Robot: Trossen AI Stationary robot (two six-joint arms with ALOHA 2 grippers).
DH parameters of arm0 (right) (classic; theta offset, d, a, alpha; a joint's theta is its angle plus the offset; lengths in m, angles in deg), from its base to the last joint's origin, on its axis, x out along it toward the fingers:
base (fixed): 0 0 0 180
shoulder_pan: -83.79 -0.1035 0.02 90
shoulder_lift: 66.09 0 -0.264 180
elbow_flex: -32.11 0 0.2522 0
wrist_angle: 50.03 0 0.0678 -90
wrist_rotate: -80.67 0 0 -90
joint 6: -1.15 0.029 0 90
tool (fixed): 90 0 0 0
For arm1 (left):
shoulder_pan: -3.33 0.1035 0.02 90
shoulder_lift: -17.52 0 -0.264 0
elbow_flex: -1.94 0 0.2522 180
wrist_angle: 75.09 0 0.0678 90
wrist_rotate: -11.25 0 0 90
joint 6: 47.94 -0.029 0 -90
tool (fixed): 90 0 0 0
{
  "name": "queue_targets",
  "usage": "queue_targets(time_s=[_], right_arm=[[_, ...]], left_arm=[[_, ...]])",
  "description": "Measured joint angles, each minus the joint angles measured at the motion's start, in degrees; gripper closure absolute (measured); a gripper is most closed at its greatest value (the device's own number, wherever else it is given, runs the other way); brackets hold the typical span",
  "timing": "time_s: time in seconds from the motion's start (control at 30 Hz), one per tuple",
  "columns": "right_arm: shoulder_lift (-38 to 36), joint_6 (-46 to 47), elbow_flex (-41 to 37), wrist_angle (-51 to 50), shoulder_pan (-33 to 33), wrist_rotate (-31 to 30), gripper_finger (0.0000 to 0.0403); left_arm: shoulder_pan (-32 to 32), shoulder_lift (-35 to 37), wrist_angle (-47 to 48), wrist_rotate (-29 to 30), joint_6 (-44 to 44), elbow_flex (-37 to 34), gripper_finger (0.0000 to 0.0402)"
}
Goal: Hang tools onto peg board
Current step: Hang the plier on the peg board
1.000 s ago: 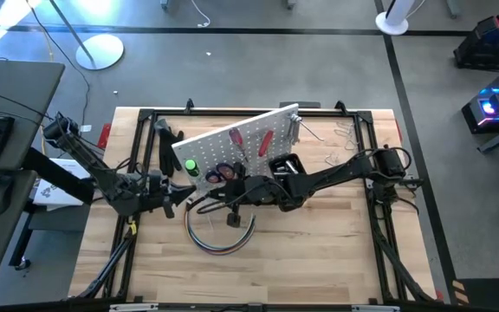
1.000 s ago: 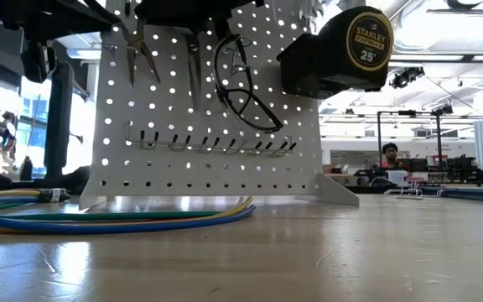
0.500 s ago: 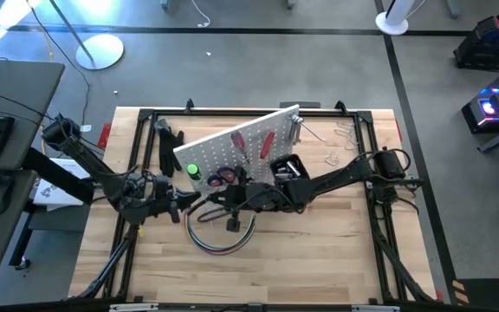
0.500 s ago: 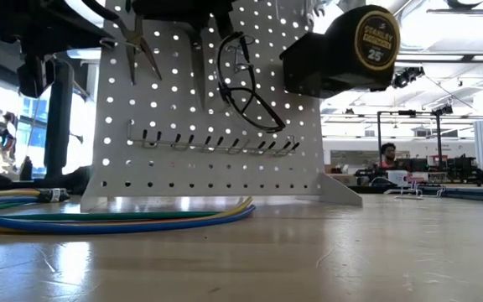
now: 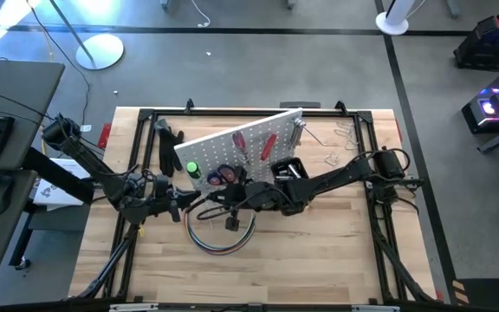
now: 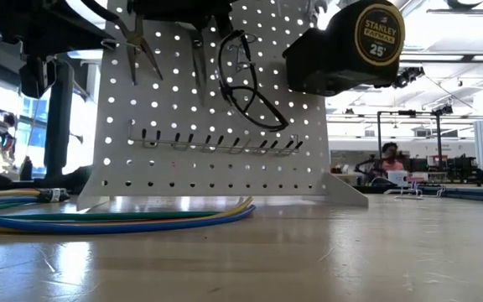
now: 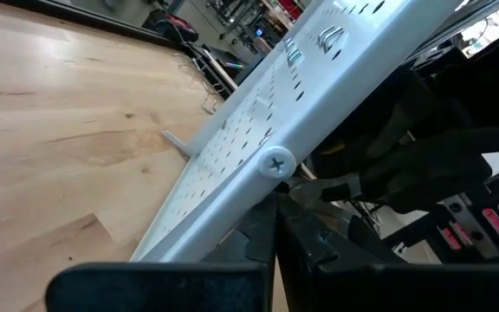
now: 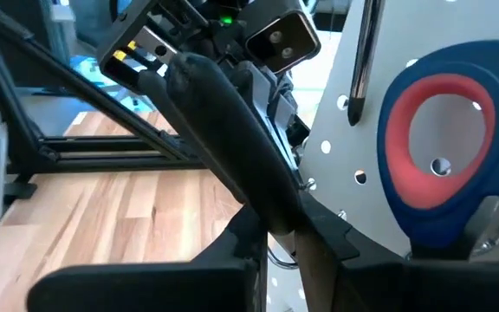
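The white peg board (image 5: 232, 143) stands on its feet across the table's middle, leaning back. On it I see red-handled screwdrivers (image 5: 265, 143), a green handle (image 5: 191, 169), scissors (image 5: 222, 175) (image 8: 440, 147) and, at its right end, a black tape measure (image 6: 350, 46). Pliers (image 6: 137, 46) hang point down on its front. My right gripper (image 5: 228, 196) (image 8: 275, 251) is at the board's front, shut on a black pliers handle. My left gripper (image 5: 184, 209) (image 7: 277, 217) is shut at the board's left end. My right gripper pinches a black, curved pliers handle (image 8: 271, 195) between its two fingers. The handle runs forward and away from the fingertips, lifted clear of the table; the tool's other end is hidden. My left gripper's shut fingertips stand just below the peg board's end edge (image 7: 277, 161); whether they touch it I cannot tell.
A curved bundle of coloured cables (image 5: 219, 236) (image 6: 116, 214) lies on the table in front of the board. A black metal frame (image 5: 145, 117) rings the table. Metal clamps (image 5: 340, 134) lie at the far right. A person (image 6: 388, 155) sits in the room behind.
My left gripper has come down a little at the board's left end, staying shut. The peg board has turned a little on the table; its right end, with the tape measure, has slid toward the right edge.
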Motion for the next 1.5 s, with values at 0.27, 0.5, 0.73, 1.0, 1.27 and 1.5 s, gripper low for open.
queue_targets(time_s=[0.27, 0.5, 0.73, 1.0, 1.27, 1.5], right_arm=[[-1.32, -1.37, 0.61, -7.15, 0.43, 5.72, 0.0371], [-1.67, -3.03, 0.66, -2.35, 0.04, 9.01, 0.0300], [-1.40, -3.30, 0.55, -3.61, 0.15, 8.52, 0.0260], [-1.40, -4.14, 0.50, -3.58, 0.17, 5.99, 0.0309], [-1.43, -2.90, 0.49, -1.36, 0.30, 3.63, 0.0382], [-1.36, -1.33, 0.39, 0.07, 0.21, 3.39, 0.0383]], left_arm=[[-0.04, -0.07, -0.06, -1.63, -0.09, 0.02, 0.0402], [0.07, -0.20, 1.74, -0.33, 0.01, -0.39, 0.0402], [0.02, -0.07, 0.84, -0.24, -0.04, -0.31, 0.0402], [0.00, -0.04, 0.76, 0.61, -0.04, -0.24, 0.0402], [-0.06, 0.11, 0.46, 0.10, -0.04, -0.22, 0.0402], [-1.24, 3.57, 1.72, -2.23, -3.01, -0.13, 0.0402]])
